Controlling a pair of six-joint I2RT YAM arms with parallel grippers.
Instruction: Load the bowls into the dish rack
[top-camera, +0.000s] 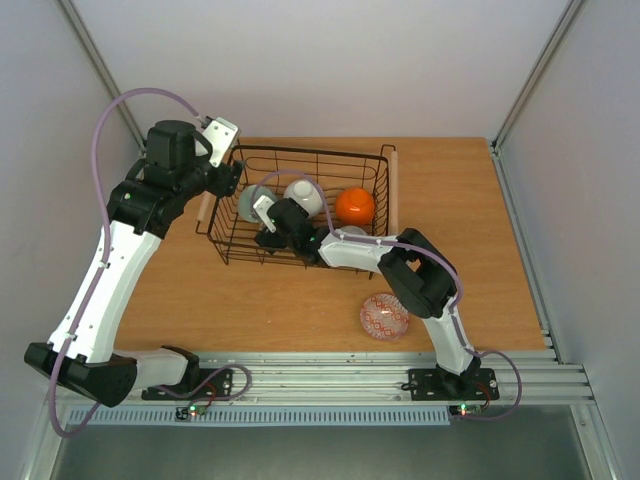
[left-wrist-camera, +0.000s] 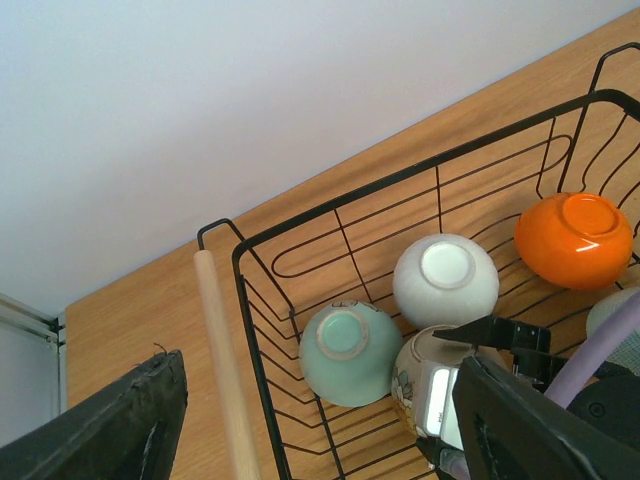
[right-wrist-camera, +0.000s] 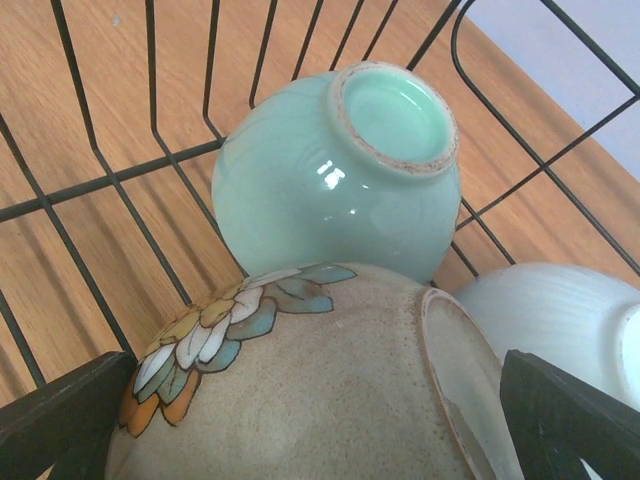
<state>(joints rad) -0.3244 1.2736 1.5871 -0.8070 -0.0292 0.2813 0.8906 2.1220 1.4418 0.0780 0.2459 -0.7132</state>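
Left gripper hangs at the rack's left end, high above the wooden handle. Its jaws are apart with nothing between them; it is probably parked there to stay out of the other arm's way. The rack sits mid-table, and at least four bowls are inside it, all bottom-up, which suits draining. The green bowl is nearest the left wall, with the white bowl just beside it. The orange bowl lies further right, apart from those two. The beige bowl, flower-painted, touches the green one and lies on the rack floor. Right gripper reaches down into the rack and straddles the beige bowl with its jaws spread wide. A gap shows at the right finger, so it reads as open, not clamping. That looks like a placing pose, with the bowl resting on the wires and not on the fingers. The patterned bowl is outside the rack on the table, near the right arm's base, mouth up and not yet loaded. It is likely the next pick, and it is in the right arm's reach. The task looks mostly done.
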